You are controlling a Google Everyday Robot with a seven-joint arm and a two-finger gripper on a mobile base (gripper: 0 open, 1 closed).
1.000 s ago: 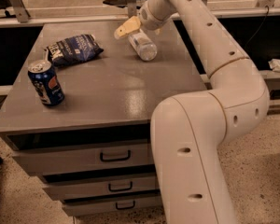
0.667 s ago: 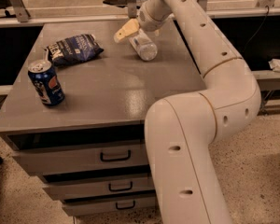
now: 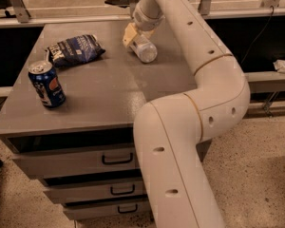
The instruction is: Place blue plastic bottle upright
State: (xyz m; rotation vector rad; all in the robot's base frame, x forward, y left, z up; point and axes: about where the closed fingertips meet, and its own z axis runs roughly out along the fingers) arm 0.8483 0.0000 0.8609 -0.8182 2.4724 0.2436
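Upper centre of the frame: the clear, ribbed plastic water bottle (image 3: pixel 145 50) lies on its side on the grey counter (image 3: pixel 99 94), not yet upright. The cream two-finger gripper (image 3: pixel 135 39) sits at the bottle's far end; whether its jaws clamp it cannot be told. By this view, lifting and standing the bottle remain. At left, well apart, are a dark blue soda can (image 3: pixel 46 84) and a dark blue snack bag (image 3: pixel 75 50).

Pincer (image 3: pixel 131 34) sits at the far side of the counter (image 3: pixel 95 103), over the blue plastic bottle (image 3: pixel 145 50); the bottle's far end is hidden beneath it, and contact between the two cannot be told. Arm (image 3: pixel 190 127) runs out the bottom edge, base unseen, and blocks the counter's right front corner and the right parts of the drawers (image 3: pixel 76 163). Print on the snack bag (image 3: pixel 73 49) is too small to read.
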